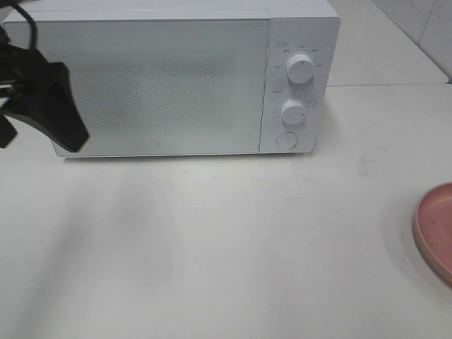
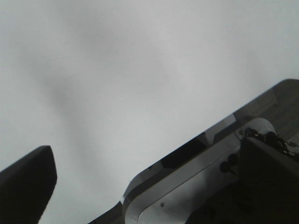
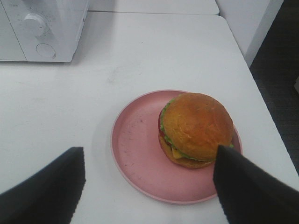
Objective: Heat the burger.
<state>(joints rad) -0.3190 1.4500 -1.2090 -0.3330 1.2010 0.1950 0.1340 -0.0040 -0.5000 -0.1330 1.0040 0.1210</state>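
The burger [image 3: 196, 128], with its golden-brown bun, green lettuce and yellow cheese, sits on the right part of a round pink plate [image 3: 135, 140] in the right wrist view. My right gripper [image 3: 149, 186] hovers open just short of the plate, its two dark fingers [image 3: 46, 191] spread wider than the burger and touching nothing. In the exterior high view only the plate's rim [image 1: 434, 226] shows at the right edge, and the burger is out of frame. My left gripper [image 2: 145, 186] is open and empty over a white surface; its arm [image 1: 49, 99] hangs at the microwave's left end.
A white microwave [image 1: 169, 78] stands at the back with its door shut, two knobs [image 1: 300, 69] and a round button [image 1: 286, 140] on its right panel. The white table [image 1: 212, 240] spreads in front; its right edge [image 3: 261, 98] runs near the plate.
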